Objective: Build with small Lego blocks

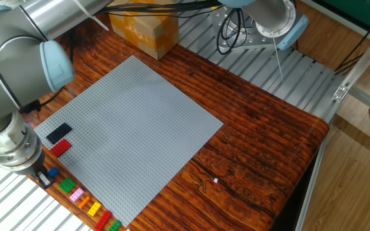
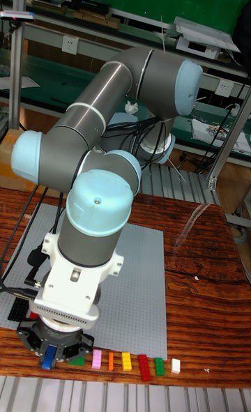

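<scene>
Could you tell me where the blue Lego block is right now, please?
In the fixed view the blue block sits at the bottom left, under the gripper, at the row's end beside the green block, just off the grey baseplate.
</scene>
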Robot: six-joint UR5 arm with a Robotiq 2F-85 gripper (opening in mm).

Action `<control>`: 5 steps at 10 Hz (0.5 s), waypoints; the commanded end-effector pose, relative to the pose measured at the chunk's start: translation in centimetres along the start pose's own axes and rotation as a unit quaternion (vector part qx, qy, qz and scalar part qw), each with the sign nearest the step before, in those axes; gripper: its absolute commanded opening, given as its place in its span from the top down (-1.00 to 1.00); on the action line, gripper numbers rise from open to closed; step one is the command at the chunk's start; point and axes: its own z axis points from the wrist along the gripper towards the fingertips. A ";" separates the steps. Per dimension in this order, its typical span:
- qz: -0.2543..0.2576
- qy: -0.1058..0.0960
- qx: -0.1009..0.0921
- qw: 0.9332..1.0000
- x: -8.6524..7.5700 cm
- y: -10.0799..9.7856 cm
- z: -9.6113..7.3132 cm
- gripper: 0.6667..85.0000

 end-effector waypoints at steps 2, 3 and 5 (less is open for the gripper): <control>0.028 0.014 0.003 1.000 1.9 -0.3 -1.6 0.99; 0.031 0.018 -0.002 0.999 2.4 -0.3 -1.9 0.99; 0.036 0.022 -0.008 0.999 3.4 -0.4 -1.9 0.99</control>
